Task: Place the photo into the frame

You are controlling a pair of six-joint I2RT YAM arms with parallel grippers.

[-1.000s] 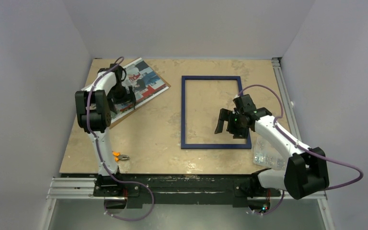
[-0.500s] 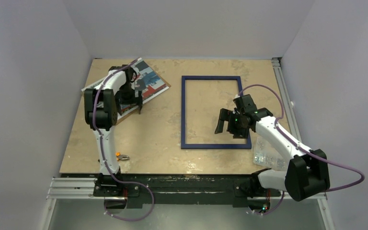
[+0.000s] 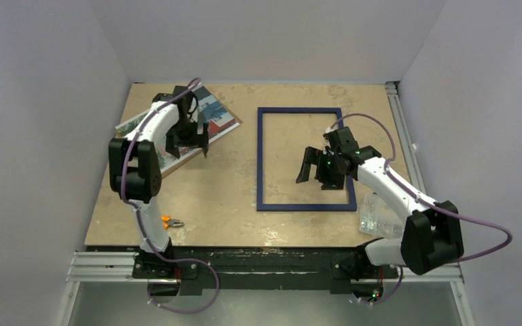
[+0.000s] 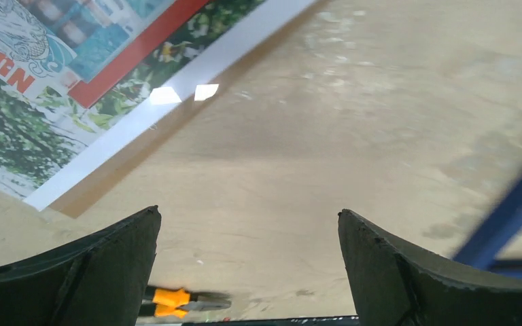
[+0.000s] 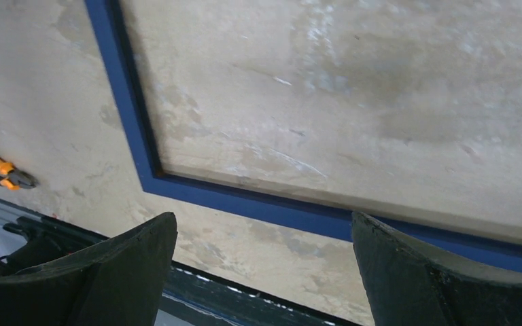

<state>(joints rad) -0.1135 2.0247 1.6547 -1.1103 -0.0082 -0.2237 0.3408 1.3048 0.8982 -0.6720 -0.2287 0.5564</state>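
Lower the left tool point(image 4: 248, 214) to the white edge of the photo point(image 3: 216, 117), slide one finger under the print alone, not the brown board point(image 4: 129, 152) beneath, pinch lightly, then carry flat toward the frame point(image 3: 299, 111). Stands fully open, grips nothing, hovers over bare tabletop point(image 3: 211, 197) just beside that edge. Same for the right tool point(image 3: 315, 173): spread wide, empty, above the frame's inside. Photo at far left, apart from the frame.

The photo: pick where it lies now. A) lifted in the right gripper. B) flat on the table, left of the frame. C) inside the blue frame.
B: the photo lies flat on the table, well left of the frame and apart from it.
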